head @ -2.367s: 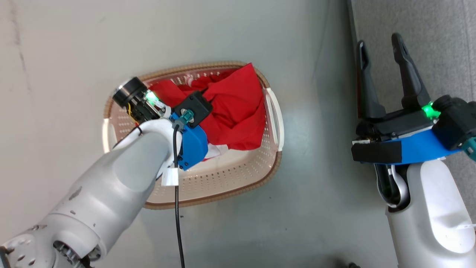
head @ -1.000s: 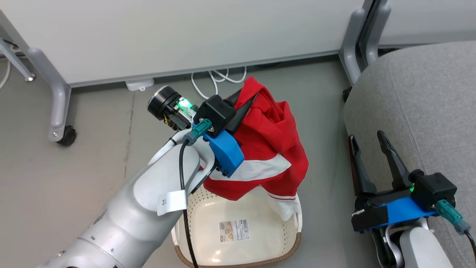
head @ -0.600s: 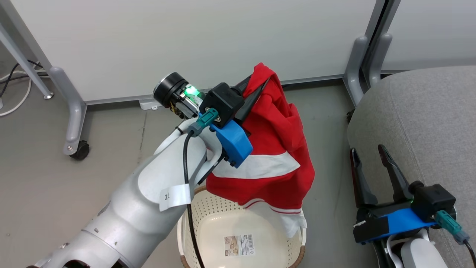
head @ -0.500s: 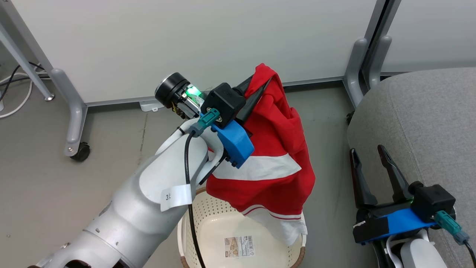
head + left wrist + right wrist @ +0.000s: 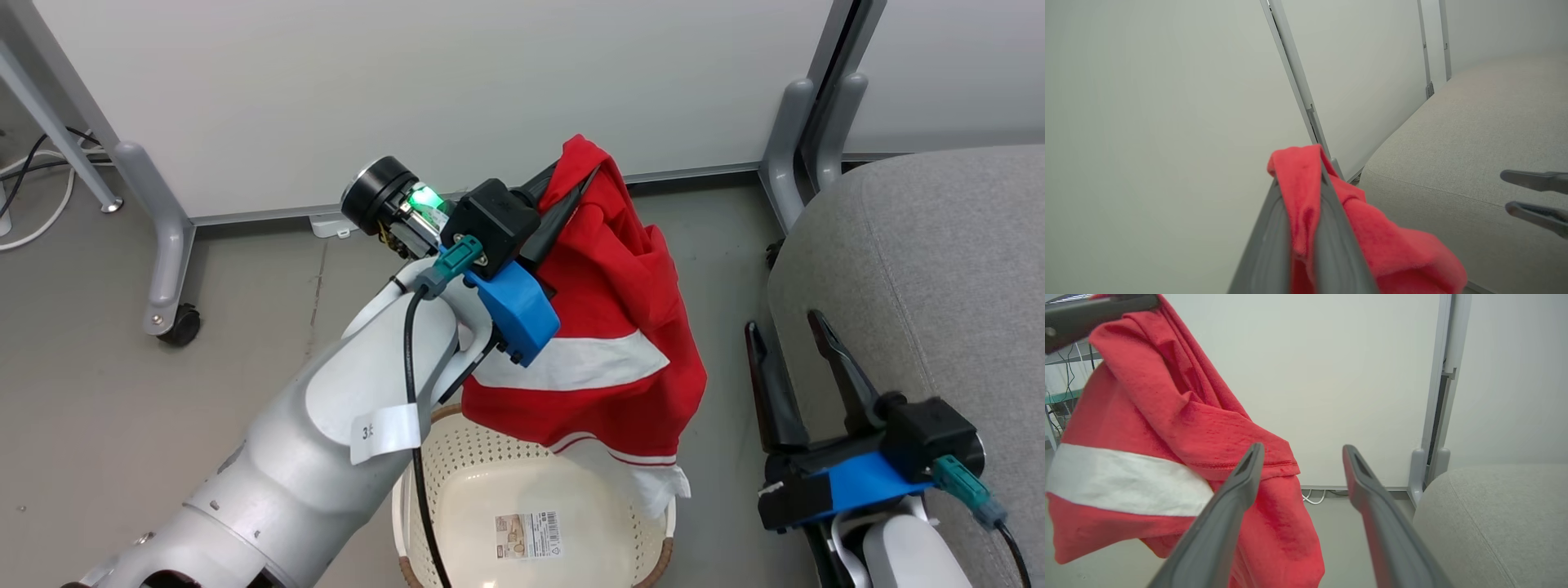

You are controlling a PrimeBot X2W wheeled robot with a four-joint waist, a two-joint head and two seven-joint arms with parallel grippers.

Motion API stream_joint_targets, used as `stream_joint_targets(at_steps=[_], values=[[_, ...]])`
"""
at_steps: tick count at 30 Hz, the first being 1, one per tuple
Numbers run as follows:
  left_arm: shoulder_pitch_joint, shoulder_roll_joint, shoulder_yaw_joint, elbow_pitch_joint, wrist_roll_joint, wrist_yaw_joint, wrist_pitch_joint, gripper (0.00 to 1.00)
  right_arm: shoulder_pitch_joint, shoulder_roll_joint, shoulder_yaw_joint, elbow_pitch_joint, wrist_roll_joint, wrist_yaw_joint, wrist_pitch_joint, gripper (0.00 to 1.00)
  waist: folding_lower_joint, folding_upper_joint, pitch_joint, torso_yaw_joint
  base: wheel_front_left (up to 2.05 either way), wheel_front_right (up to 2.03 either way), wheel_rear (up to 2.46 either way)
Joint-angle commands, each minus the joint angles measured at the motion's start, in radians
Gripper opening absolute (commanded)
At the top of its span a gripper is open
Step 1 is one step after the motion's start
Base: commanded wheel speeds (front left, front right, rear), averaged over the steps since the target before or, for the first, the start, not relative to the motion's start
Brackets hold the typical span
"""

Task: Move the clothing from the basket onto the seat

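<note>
the clothing (image 5: 604,327) is out of the basket (image 5: 457,465); a couple of seconds back it lay bunched inside. it now hangs from the left claw (image 5: 581,167), which is closed on a top fold, above the basket's far half. the white hem trails by the right rim. in the last half second it has edged a little right, toward the seat (image 5: 922,261). lift looks done; the carry across remains.

right claw (image 5: 782,321) open, empty, by the seat's left edge.

- left wrist view: fabric pinched between both fingers (image 5: 1269,245), seat beyond on the right.
- head view: basket floor and its barcode sticker (image 5: 526,535).
- right wrist view: white stripe (image 5: 1126,479), lower edge hanging free.
</note>
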Motion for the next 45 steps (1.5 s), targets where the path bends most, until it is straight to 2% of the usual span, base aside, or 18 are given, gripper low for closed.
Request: stream_joint_targets(at_steps=[1,5,11,16,22,31,40,41,42,43,45], values=[[-0.001,0.001,0.006,-0.006,0.005,-0.001,-0.005,0.0,-0.029,-0.004,0.015,-0.008,-0.016,0.0,-0.003,1.0,0.0001,-0.0001,0.004,0.002,0.0,0.0,0.0],[-0.003,0.0,0.008,-0.008,0.006,-0.001,-0.005,0.0,-0.063,-0.003,0.05,-0.008,-0.031,0.0,-0.003,1.0,0.0001,-0.0001,0.009,0.003,0.0,0.0,0.0],[-0.015,-0.003,0.009,-0.012,0.007,-0.001,-0.005,0.0,-0.144,-0.004,0.16,0.011,-0.064,0.0,-0.003,1.0,0.0001,-0.0001,0.02,0.009,0.0,0.0,0.0],[-0.019,-0.011,0.009,-0.02,0.007,-0.001,-0.006,0.0,-0.216,-0.005,0.249,0.065,-0.088,0.0,-0.002,1.0,0.0001,-0.0001,0.028,0.021,0.0,0.0,0.0],[-0.022,-0.019,0.007,-0.032,0.011,-0.001,-0.006,0.0,-0.288,-0.013,0.308,0.146,-0.104,0.0,-0.002,1.0,0.0001,-0.0001,0.039,0.036,0.0,0.0,0.0],[-0.027,-0.031,-0.006,-0.053,0.012,-0.001,-0.006,0.0,-0.367,-0.015,0.356,0.26,-0.115,0.0,-0.002,1.0,0.0001,-0.0001,0.049,0.065,0.0,0.0,0.0],[-0.035,-0.041,-0.013,-0.071,0.011,-0.001,-0.006,0.0,-0.407,-0.006,0.359,0.348,-0.111,0.0,-0.002,1.0,0.0001,-0.0001,0.053,0.09,0.0,0.0,0.0],[-0.035,-0.042,-0.013,-0.073,0.012,-0.001,-0.006,0.0,-0.413,-0.005,0.361,0.357,-0.107,0.0,-0.002,0.48,0.0001,-0.0001,0.053,0.091,0.0,0.0,0.0],[-0.036,-0.043,-0.013,-0.074,0.012,-0.001,-0.006,0.0,-0.418,-0.004,0.365,0.363,-0.103,0.0,-0.002,0.09,0.0001,-0.0001,0.054,0.092,0.0,0.0,0.0],[-0.036,-0.043,-0.013,-0.075,0.013,-0.001,-0.006,0.0,-0.42,-0.003,0.367,0.371,-0.096,0.0,-0.002,0.0,0.0001,-0.0001,0.055,0.093,0.0,0.0,0.0],[-0.037,-0.045,-0.012,-0.076,0.013,-0.001,-0.006,0.0,-0.428,-0.003,0.372,0.379,-0.09,0.0,-0.002,0.0,0.0001,-0.0001,0.056,0.094,0.0,0.0,0.0]])
